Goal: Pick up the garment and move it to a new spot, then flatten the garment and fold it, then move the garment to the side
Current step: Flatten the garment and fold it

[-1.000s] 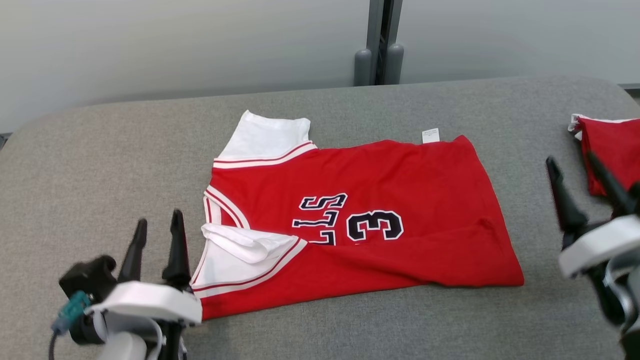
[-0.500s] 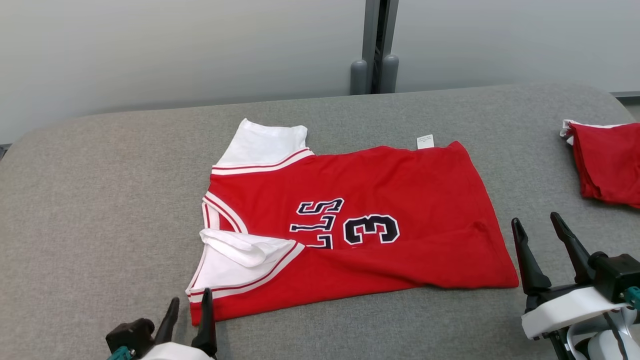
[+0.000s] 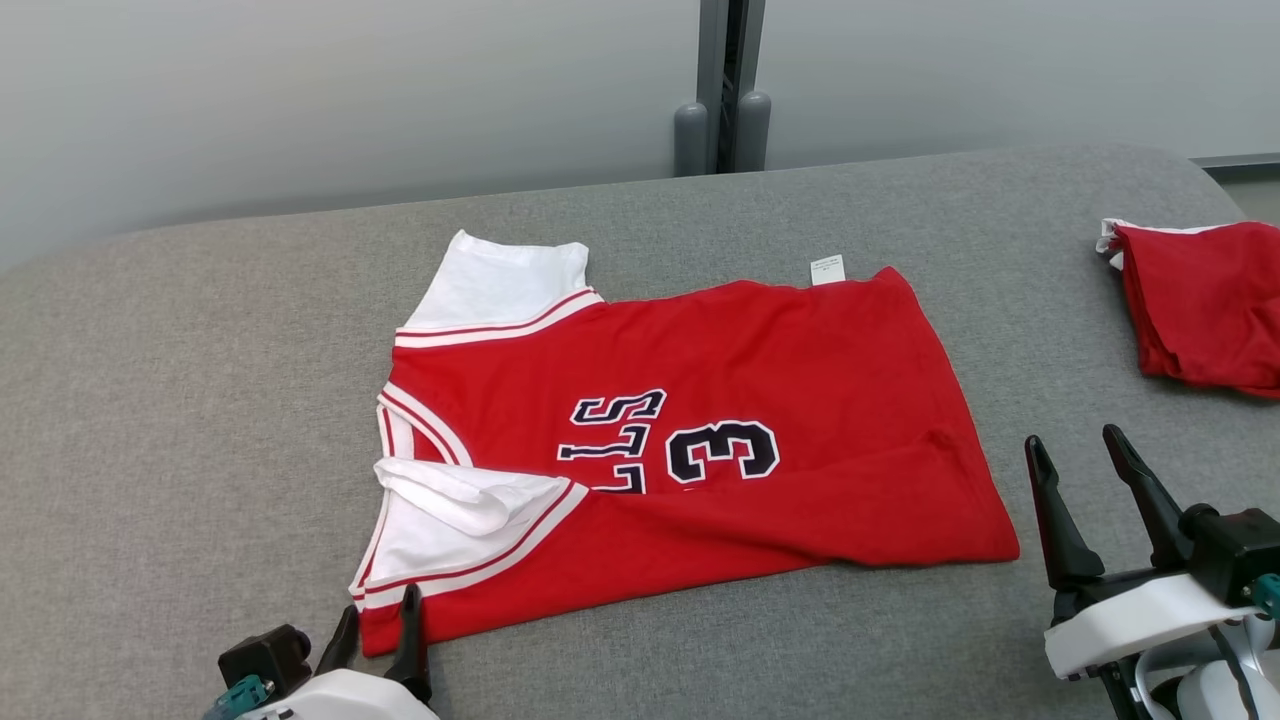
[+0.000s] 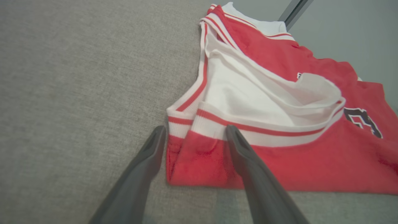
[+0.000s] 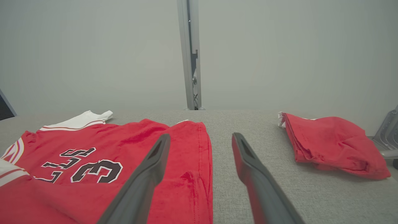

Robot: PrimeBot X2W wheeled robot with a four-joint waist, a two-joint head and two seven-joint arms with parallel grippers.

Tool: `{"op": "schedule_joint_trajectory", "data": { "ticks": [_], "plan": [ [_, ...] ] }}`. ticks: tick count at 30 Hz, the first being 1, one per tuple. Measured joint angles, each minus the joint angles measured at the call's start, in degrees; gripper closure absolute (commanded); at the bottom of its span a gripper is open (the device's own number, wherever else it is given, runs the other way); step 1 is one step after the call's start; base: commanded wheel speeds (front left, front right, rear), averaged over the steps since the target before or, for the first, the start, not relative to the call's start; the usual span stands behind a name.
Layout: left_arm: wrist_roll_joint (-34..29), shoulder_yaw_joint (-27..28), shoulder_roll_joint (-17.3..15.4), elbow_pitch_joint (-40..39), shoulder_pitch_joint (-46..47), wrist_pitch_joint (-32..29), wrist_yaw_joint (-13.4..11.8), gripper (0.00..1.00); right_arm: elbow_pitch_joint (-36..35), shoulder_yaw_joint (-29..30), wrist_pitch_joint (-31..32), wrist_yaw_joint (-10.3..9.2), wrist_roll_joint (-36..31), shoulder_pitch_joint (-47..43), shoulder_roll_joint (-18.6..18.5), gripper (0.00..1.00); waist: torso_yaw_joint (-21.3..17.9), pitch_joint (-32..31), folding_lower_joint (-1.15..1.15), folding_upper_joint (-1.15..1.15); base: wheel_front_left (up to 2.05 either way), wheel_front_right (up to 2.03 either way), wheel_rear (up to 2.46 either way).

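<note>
Although the red jersey (image 3: pixel 700 440) lies spread near the middle of the grey padded table (image 3: pixel 200 400), its near side is folded up over the front. The fold covers part of the print: a "3" and a few dark letters show, the rest is hidden. The near white sleeve (image 3: pixel 450 510) is rumpled over itself. A small white label (image 3: pixel 827 269) sits at the far edge, its print too small to read.

Left gripper (image 3: pixel 380 602): mostly cut off by the bottom edge of the head view, fingers apart, holding nothing. In the left wrist view its tips straddle the jersey's near striped corner; contact with the cloth cannot be told.

Right gripper (image 3: pixel 1072 437): fingers apart, empty, just beside the hem corner.

A second red garment (image 3: pixel 1200 310), folded, lies well apart at the table's right, partly cut off.
</note>
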State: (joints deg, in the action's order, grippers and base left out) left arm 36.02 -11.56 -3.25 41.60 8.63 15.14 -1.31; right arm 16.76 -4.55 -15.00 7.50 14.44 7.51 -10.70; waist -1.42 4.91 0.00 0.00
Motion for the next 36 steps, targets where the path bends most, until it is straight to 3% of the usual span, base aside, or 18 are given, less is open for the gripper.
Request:
{"op": "schedule_joint_trajectory", "data": {
  "ticks": [6, 7, 8, 9, 19, 35, 36],
  "plan": [
    [1.1, -0.8, 0.0, 3.8, 1.8, 0.0, 0.8, 0.0, 0.1, 0.0, 0.0, 0.0, 0.2, 0.0, -0.1, 0.0, -0.4, 0.2, 0.0, 0.0, 0.0, 0.0, 0.0],
    [1.3, -0.8, 0.1, 4.3, 2.2, 0.0, 0.8, 0.05, 0.1, 0.0, 0.0, 0.0, 0.2, 0.0, -0.1, 0.0, -0.4, 0.3, 0.0, 0.0, 0.0, 0.0, 0.0],
    [1.5, -0.9, 0.1, 4.7, 2.5, 0.0, 1.1, 0.56, 0.1, 0.0, 0.0, 0.0, 0.2, 0.0, -0.1, 0.0, -0.4, 0.3, 0.0, 0.0, 0.0, 0.0, 0.0],
    [1.6, -1.0, 0.0, 5.0, 2.7, 0.0, 1.2, 0.98, 0.2, 0.1, 0.0, 0.0, 0.2, 0.0, -0.1, 0.0, -0.3, 0.4, 0.0, 0.0, 0.0, 0.0, 0.0],
    [-2.2, -1.6, -0.6, 1.5, 3.4, -0.1, 1.4, 1.0, 10.0, 1.1, 0.0, 0.0, 3.7, 0.1, 0.8, 0.0, 1.7, 0.5, 0.0, 0.0, 0.0, 0.0, 0.0],
    [-5.5, -3.1, -0.7, -3.1, 2.4, -0.1, 1.7, 1.0, 29.9, -3.4, 1.4, 0.0, 20.0, 9.3, 3.0, 0.0, 4.6, 2.3, 0.0, 0.0, 0.0, 0.0, 0.0],
    [-5.5, -3.2, -0.7, -3.1, 2.4, -0.1, 1.7, 1.0, 30.3, -3.8, 1.4, 0.0, 21.1, 9.7, 3.0, 0.34, 4.7, 2.3, 0.0, 0.0, 0.0, 0.0, 0.0]
  ]
}}
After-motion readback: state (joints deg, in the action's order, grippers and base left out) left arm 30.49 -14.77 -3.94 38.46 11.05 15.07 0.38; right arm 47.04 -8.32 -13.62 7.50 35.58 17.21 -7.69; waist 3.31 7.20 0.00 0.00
